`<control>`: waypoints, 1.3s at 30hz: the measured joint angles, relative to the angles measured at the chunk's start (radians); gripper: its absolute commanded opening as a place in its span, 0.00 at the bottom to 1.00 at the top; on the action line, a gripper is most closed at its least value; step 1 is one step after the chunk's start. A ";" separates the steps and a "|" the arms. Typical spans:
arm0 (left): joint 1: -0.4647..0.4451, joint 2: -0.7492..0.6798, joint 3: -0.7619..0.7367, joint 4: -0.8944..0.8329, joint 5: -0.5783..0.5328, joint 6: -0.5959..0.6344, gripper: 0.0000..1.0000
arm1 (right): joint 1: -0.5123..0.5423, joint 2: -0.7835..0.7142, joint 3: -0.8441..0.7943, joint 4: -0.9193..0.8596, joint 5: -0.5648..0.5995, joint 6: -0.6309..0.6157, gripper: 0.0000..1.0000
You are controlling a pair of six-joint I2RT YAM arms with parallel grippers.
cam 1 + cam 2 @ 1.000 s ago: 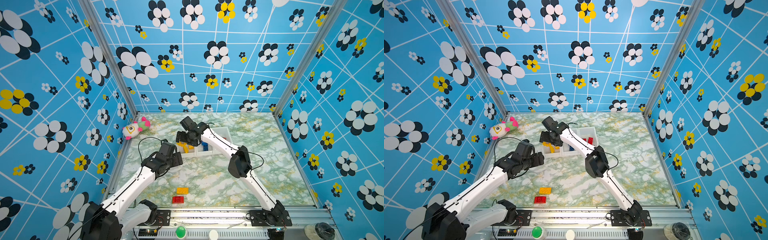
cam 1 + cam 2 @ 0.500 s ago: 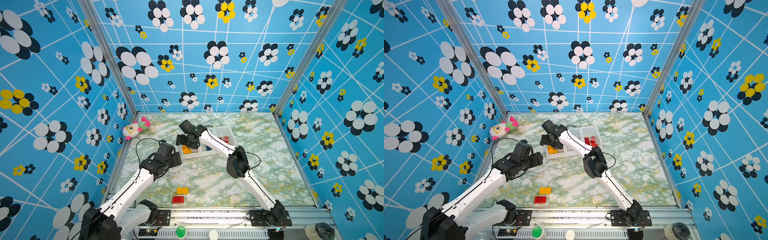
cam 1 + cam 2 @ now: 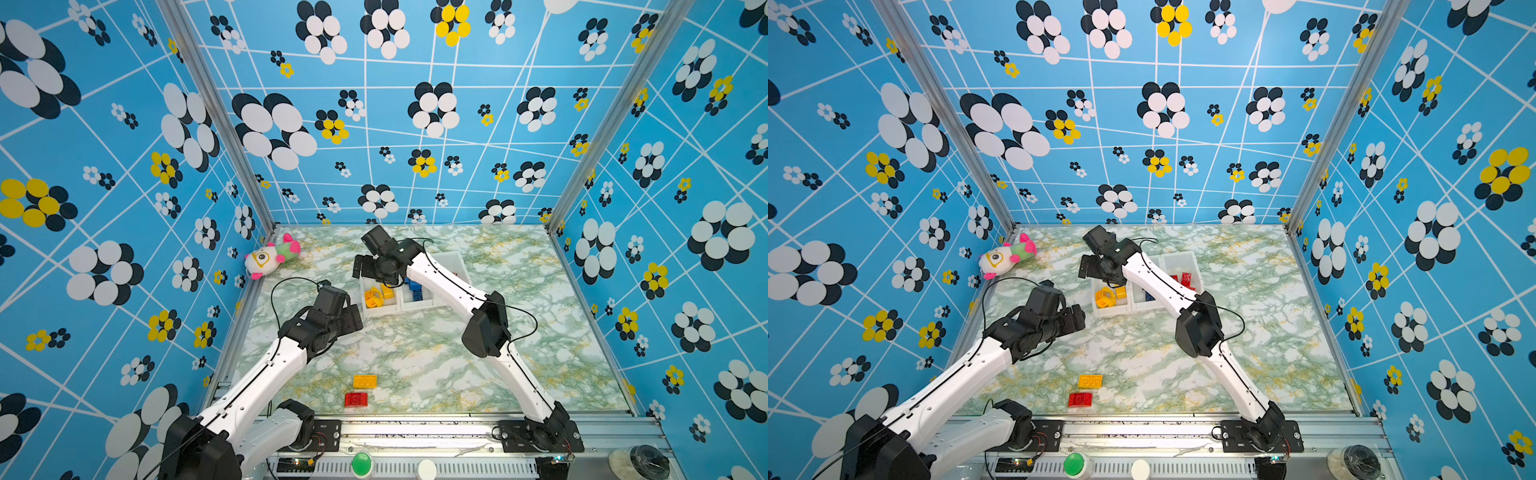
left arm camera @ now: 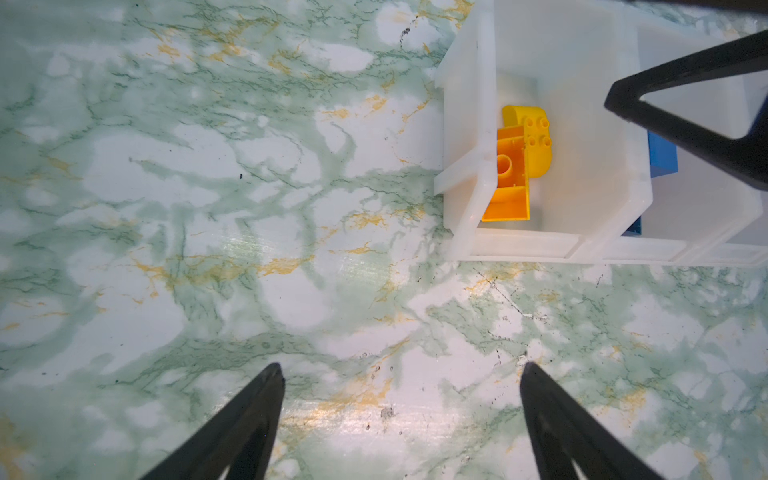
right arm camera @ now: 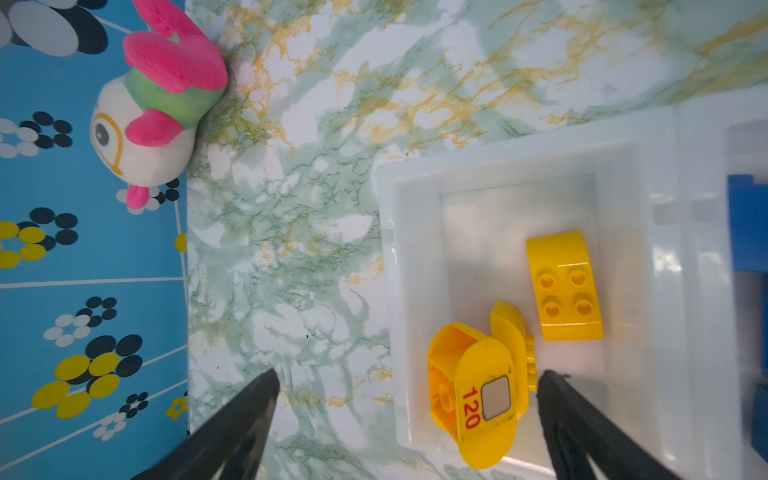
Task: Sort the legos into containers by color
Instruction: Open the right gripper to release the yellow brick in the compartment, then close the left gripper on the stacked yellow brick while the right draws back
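while right gripper [image 5: 407,374] is hanging agape and empty over the containers [image 3: 452,261] at 12 o'clock, left gripper [image 4: 400,368] gaping beside them | yellow brick [image 3: 365,380] and red brick [image 3: 355,400] are lying loose at 6 o'clock | next: reaching for one

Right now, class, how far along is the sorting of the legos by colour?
Done: yellow legos sit in the left bin, blue legos in the middle bin, red legos in the right bin. In hand: nothing; left gripper and right gripper are open and empty. Left: one yellow brick and one red brick lie on the table.
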 measured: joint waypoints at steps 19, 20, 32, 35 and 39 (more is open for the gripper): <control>-0.196 -0.094 -0.060 -0.188 0.039 -0.096 0.88 | 0.000 -0.345 -0.539 0.079 -0.035 -0.033 0.97; -0.214 -0.094 -0.066 -0.196 0.038 -0.106 0.88 | 0.000 -0.369 -0.570 0.092 -0.039 -0.033 0.97; -0.384 -0.043 -0.109 -0.263 0.057 -0.214 0.86 | 0.000 -0.582 -0.875 0.188 -0.053 -0.027 0.99; -0.411 -0.035 -0.128 -0.262 0.061 -0.231 0.84 | 0.000 -0.598 -0.903 0.191 -0.054 -0.021 0.99; -0.450 -0.011 -0.133 -0.262 0.060 -0.237 0.83 | -0.001 -0.607 -0.915 0.197 -0.054 -0.021 0.99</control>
